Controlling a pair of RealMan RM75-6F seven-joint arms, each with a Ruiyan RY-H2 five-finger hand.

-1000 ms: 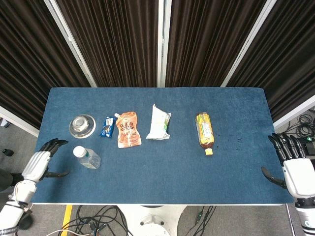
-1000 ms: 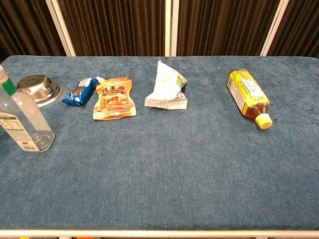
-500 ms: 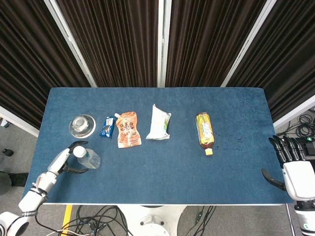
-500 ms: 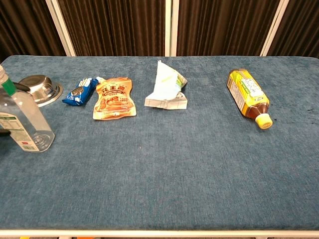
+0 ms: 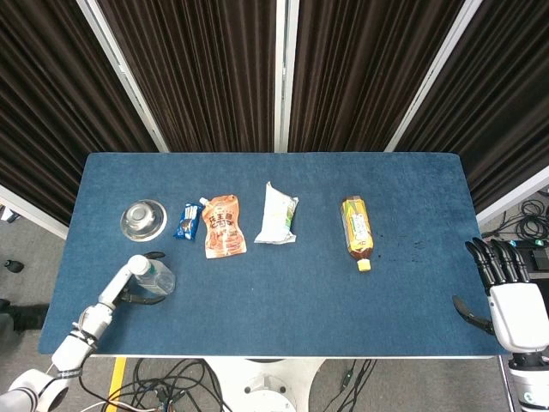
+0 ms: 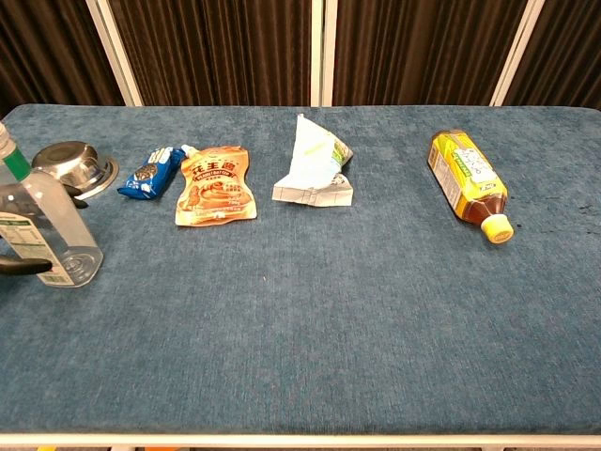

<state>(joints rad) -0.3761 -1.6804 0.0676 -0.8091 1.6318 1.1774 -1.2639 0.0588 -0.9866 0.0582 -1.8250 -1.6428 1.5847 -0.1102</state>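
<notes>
We locate the clear water bottle point(image 5: 153, 275) standing upright near the front-left corner of the blue table point(image 5: 283, 313), just in front of the steel bowl point(image 5: 143, 218). In the chest view the same bottle shows at the far left edge, its label and green collar visible. The left hand point(image 5: 129, 279) is at the bottle: in the head view its dark fingers point(image 5: 154, 256) reach around the far side of the bottle and the thumb lies along the near side, and in the chest view a dark fingertip rests against the lower front of the bottle. We cannot tell from either view whether the hand grips the bottle firmly or only cups it. To the right of the bowl lies a small blue snack packet point(image 5: 187, 221), touching or just beside an orange spouted pouch point(image 5: 224, 226). Further right, near the middle of the table, lies a pale green and white bag point(image 5: 277, 215), and well apart from it a yellow tea bottle point(image 5: 358, 229) lies on its side with its cap pointing toward the front edge. The right hand point(image 5: 506, 287) sits at the right edge of the table, well apart from every object, released, with its fingers extended and spread and holding nothing.
</notes>
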